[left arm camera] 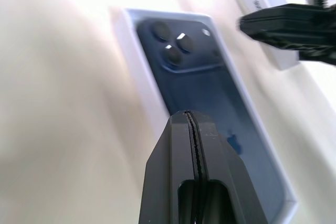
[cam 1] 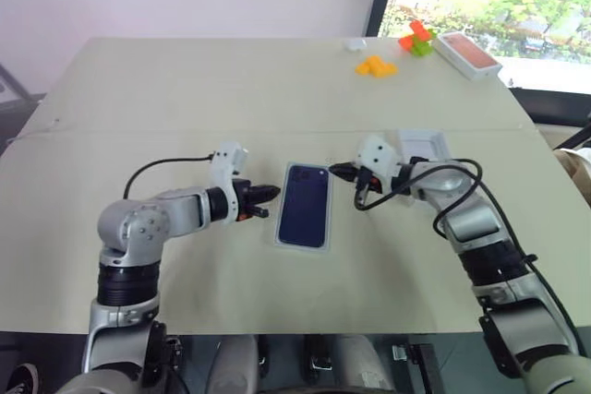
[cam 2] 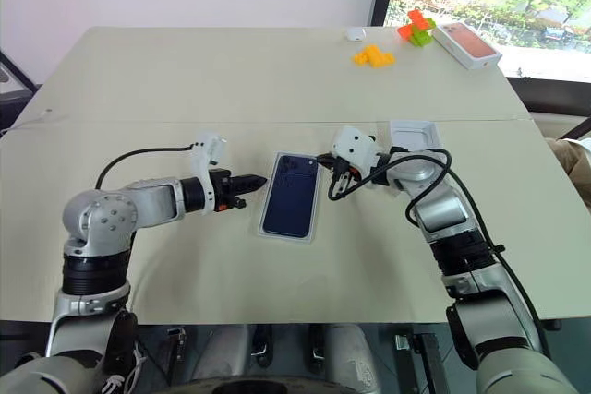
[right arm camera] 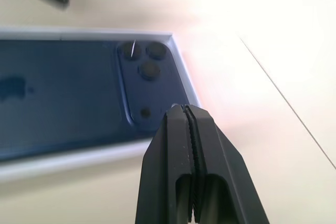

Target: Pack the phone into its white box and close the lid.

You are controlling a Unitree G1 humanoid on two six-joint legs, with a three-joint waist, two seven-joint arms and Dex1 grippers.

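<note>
Left claw (cam 1: 273,193) shut and empty beside the open box, right claw (cam 1: 338,173) shut and empty at its far corner, box on the table (cam 1: 185,89) with the blue phone in it, back and apple logo up

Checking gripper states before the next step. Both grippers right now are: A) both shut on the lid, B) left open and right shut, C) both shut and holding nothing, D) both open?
C: the left gripper and the right gripper each show fingers pressed together with nothing between them, either side of the open box.
</note>
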